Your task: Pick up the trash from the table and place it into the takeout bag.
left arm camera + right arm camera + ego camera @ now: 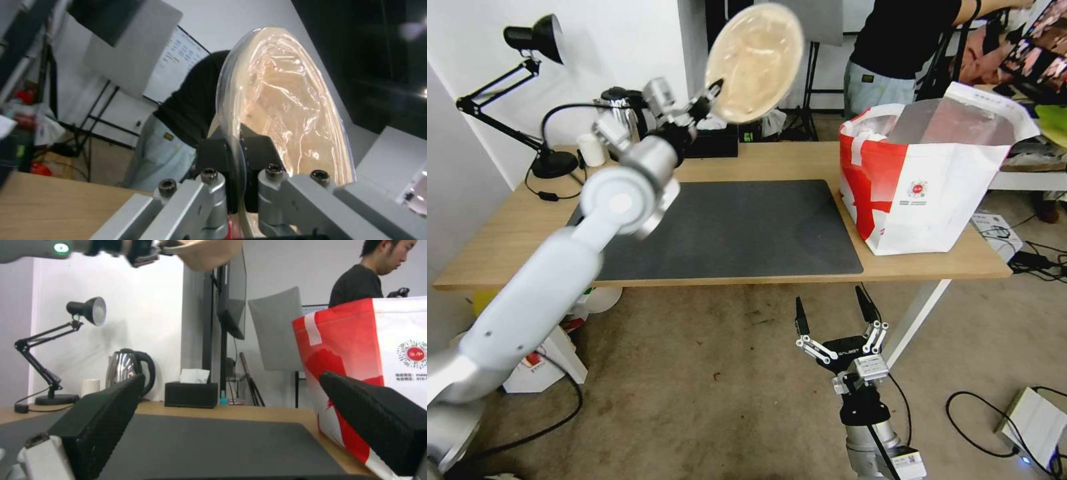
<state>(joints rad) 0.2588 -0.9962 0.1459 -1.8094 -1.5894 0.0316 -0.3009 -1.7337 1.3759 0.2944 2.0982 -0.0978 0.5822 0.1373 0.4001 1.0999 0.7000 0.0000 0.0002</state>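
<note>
The beige bowl is held high above the table's far edge, its rim clamped in the left gripper's jaws. The carrying step is judged under way; transport toward the takeout bag at the right end is called for. The right gripper is held in front of the near edge, above table height, jaws apart.

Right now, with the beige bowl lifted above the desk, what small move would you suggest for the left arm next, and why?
Probably carry it sideways toward the takeout bag. The left gripper is shut on the beige bowl by its rim, high over the back of the table, while the bag stands open off to the robot's right. The right gripper is held open in front of the table edge, above table height.
</note>
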